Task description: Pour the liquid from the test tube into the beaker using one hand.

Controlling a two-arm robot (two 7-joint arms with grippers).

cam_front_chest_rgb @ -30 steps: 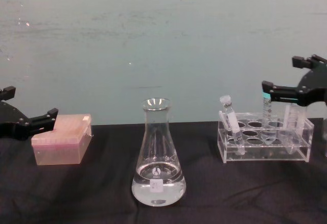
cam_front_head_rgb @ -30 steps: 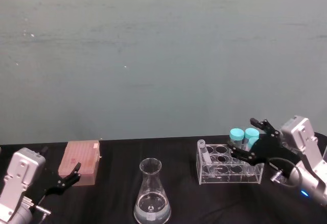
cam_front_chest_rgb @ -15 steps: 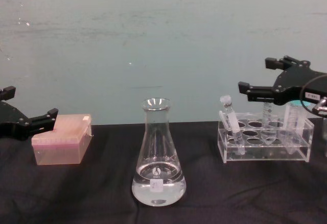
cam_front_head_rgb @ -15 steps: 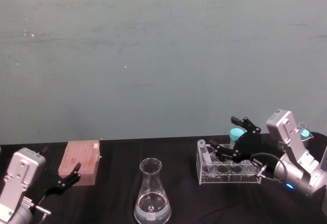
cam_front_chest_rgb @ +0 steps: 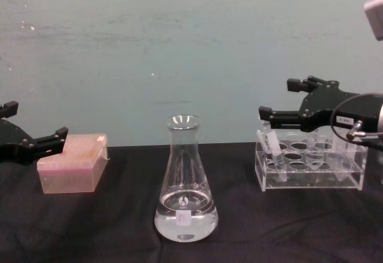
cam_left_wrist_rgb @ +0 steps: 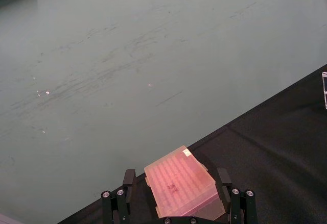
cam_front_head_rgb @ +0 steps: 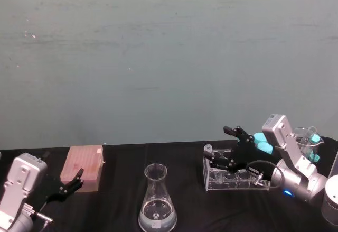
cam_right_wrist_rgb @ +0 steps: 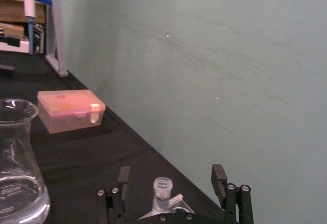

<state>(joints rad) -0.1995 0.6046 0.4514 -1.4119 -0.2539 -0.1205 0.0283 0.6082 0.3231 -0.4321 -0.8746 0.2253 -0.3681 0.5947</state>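
at the rack (cam_front_chest_rgb: 311, 178), the right end effector (cam_right_wrist_rgb: 170, 177) sits spread around the test tube (cam_right_wrist_rgb: 163, 188).

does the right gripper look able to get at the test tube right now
Probably yes: the right gripper is open and lined up on the test tube, whose rim stands above the rack, nothing between. The left gripper sits parked by the pink box.

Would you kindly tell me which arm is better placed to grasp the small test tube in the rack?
Right. The open right gripper hovers at the rack, the test tube showing between its fingers in its wrist view; the left gripper sits beyond the beaker, beside the pink box.
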